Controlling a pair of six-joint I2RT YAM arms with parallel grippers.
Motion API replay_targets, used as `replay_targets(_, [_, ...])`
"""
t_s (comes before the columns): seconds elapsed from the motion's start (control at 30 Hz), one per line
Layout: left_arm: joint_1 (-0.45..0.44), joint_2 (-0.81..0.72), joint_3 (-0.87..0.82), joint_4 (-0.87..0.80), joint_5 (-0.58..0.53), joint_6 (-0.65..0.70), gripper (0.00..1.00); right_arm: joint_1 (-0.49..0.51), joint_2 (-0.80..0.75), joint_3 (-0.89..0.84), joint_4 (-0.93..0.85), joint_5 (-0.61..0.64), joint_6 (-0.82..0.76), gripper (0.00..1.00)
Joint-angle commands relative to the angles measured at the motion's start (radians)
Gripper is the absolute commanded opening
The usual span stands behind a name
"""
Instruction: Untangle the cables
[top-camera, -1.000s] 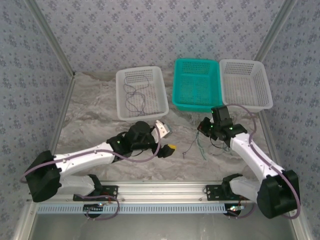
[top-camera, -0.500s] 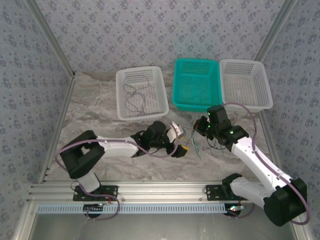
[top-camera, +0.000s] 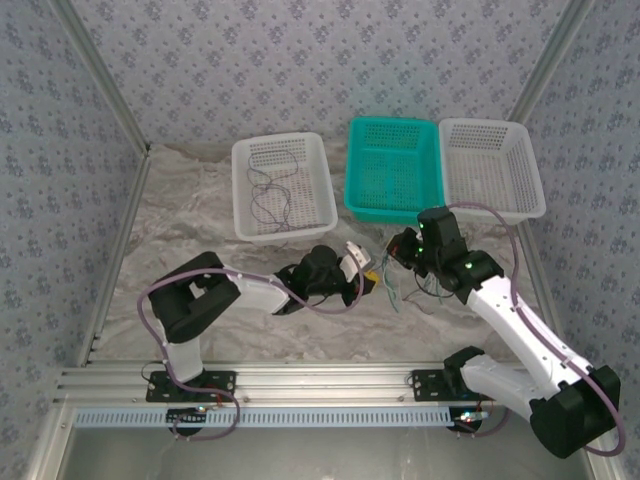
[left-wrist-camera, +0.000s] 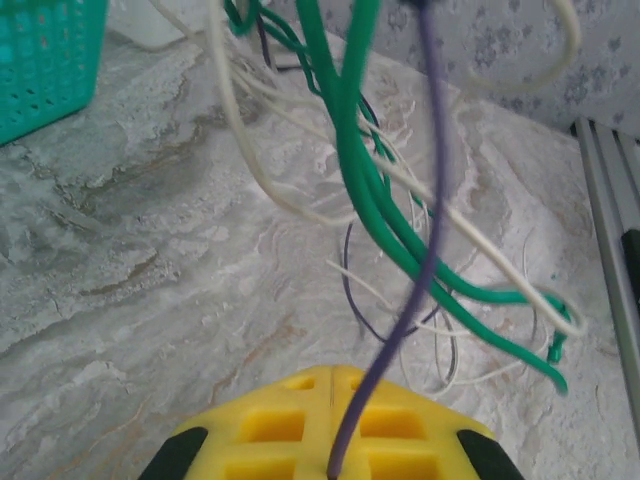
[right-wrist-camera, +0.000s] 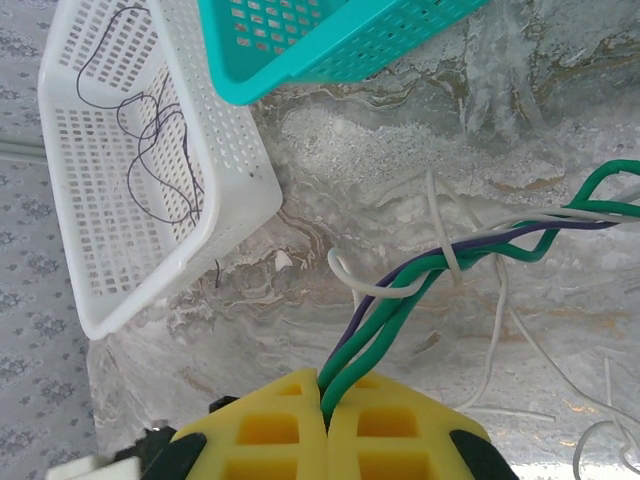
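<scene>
Tangled cables (top-camera: 392, 293) (green, cream and purple) hang over the marbled worktop (top-camera: 200, 230) between the two arms, just in front of the teal basket (top-camera: 392, 160). The right jaws are clenched on the two green cables (right-wrist-camera: 375, 325), with a purple one alongside. The left jaws, close by on their left, pinch a single purple strand (left-wrist-camera: 436, 150), which runs up and away toward the right arm. A leftward pull along that strand looks likeliest to free it.
</scene>
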Motion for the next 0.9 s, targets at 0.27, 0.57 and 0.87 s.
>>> replay_targets(0.27, [-0.042,-0.461,0.018,-0.420,-0.135,0.023,0.00,-0.015,0.054,-0.212,0.033,0.136,-0.140,0.33])
replay_targets(0.57, [-0.047,-0.551,-0.019,-0.516,-0.236,0.027,0.00,0.020,-0.124,-0.151,-0.080,0.307,-0.378,0.80])
replay_targets(0.87, [-0.047,-0.671,0.042,-0.655,-0.292,-0.003,0.00,0.023,-0.050,-0.259,0.026,0.188,-0.201,0.89])
